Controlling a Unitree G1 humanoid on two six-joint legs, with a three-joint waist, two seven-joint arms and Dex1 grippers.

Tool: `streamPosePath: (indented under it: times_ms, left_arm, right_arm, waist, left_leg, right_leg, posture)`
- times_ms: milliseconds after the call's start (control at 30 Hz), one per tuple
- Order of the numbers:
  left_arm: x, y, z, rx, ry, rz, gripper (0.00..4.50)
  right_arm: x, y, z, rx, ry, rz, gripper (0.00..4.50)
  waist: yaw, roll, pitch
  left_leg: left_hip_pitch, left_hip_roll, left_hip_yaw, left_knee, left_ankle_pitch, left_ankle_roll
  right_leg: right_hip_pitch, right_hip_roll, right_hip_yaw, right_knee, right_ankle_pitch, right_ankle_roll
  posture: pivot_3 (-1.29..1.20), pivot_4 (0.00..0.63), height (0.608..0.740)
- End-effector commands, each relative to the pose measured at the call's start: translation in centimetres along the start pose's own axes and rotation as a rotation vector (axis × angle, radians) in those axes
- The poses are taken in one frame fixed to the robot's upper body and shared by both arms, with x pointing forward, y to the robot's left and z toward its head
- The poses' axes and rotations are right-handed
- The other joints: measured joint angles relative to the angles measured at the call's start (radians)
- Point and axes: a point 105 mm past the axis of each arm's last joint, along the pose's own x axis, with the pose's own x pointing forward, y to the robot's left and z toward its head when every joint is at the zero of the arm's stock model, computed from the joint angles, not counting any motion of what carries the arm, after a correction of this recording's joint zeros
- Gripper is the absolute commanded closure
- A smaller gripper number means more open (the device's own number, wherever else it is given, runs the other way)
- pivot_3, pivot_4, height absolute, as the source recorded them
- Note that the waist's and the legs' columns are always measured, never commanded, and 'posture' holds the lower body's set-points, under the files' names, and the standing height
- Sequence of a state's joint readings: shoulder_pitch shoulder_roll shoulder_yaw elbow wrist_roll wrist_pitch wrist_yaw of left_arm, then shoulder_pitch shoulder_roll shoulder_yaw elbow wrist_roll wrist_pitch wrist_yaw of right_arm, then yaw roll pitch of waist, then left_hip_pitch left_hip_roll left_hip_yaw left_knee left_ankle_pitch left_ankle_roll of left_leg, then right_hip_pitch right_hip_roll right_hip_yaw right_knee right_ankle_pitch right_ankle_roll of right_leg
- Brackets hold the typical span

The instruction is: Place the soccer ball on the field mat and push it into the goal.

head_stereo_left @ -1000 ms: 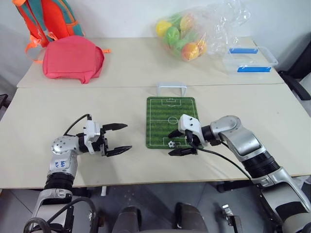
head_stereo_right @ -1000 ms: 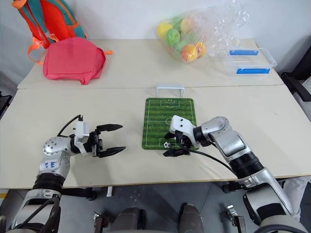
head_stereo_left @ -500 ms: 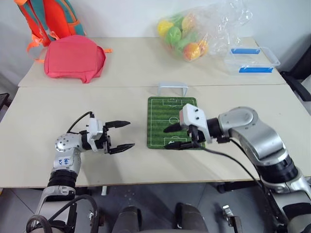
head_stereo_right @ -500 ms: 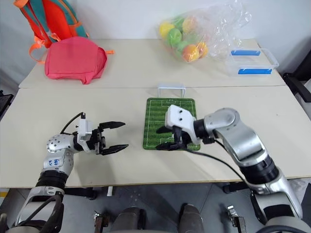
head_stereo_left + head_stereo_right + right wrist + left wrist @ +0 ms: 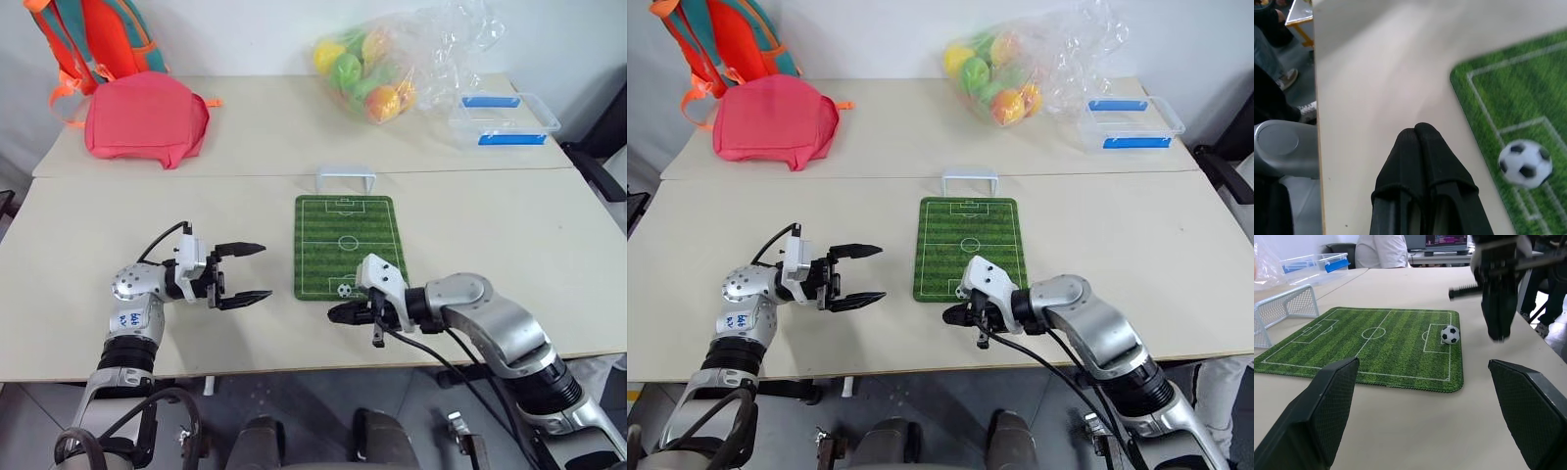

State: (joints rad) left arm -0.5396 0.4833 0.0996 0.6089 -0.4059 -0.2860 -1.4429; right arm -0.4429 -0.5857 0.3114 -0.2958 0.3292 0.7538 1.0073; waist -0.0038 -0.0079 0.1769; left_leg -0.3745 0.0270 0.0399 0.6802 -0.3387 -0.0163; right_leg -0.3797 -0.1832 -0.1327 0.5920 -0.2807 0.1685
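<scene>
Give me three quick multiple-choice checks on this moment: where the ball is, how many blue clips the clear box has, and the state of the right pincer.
1. Where is the ball?
A. Inside the goal
B. On the mat, at the end nearest the robot
C. On bare table, left of the mat

2. How many blue clips show on the clear box?
A. Two
B. Four
C. None

3. What is the state of the right pincer?
A. Open around the ball
B. Shut on the ball
C. Shut, empty, off the mat

Answers:
1. B: the ball lies on the mat by the near penalty box, far from the goal.
2. A: two blue clips show on it.
3. C: the right wrist view has its fingers pressed together over bare table, with the ball apart from them.
</scene>
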Motion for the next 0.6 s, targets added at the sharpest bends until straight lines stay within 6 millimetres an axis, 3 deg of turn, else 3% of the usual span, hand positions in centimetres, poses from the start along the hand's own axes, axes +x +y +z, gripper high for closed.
streamPosePath:
  times_ms: [33,333,433,500,600]
  left_arm:
    - [-0.4,0.2,0.5,0.018,0.0,0.006,0.0]
    - [-0.7,0.6,0.8,0.031,0.009,0.016,0.0]
    - [-0.3,0.9,0.8,0.042,0.006,0.031,0.0]
    - [-0.1,1.0,0.7,0.043,0.004,0.042,0.0]
    - [0.1,1.2,0.6,0.043,0.0,0.05,0.0]
  right_arm:
    - [-0.2,-1.3,0.5,-0.027,-0.033,-0.036,4.48]
    - [-3.1,-7.4,3.3,-0.084,-0.089,-0.24,4.48]
    - [-6.1,-11.3,5.1,-0.103,-0.156,-0.451,4.48]
    - [-7.3,-11.8,6.4,-0.115,-0.209,-0.495,4.48]
    - [-8.0,-11.6,6.7,-0.126,-0.221,-0.488,4.48]
  waist:
    - [0.0,0.0,0.0]
    - [-0.001,0.0,0.0]
    - [0.0,0.0,0.0]
    - [0.003,0.0,0.0]
    - [0.0,0.0,0.0]
  left_leg:
    - [0.0,0.0,0.0,0.0,0.0,0.0]
    - [0.0,0.0,0.0,0.0,0.0,0.0]
    - [0.0,0.0,0.0,0.0,0.0,0.0]
    - [0.0,0.0,0.0,0.0,0.0,0.0]
    - [0.0,0.0,0.0,-0.001,0.0,0.0]
  right_leg:
    - [0.0,0.0,0.0,0.0,0.0,0.0]
    - [0.0,0.0,0.0,0.0,0.0,0.0]
    - [0.0,0.0,0.0,0.0,0.0,0.0]
    - [0.0,0.0,0.0,0.0,0.0,0.0]
    - [0.0,0.0,0.0,-0.001,0.0,0.0]
  posture:
    - [0.0,0.15,0.74]
    - [0.0,0.15,0.74]
    - [0.0,0.15,0.74]
    - [0.0,0.15,0.74]
    - [0.0,0.15,0.74]
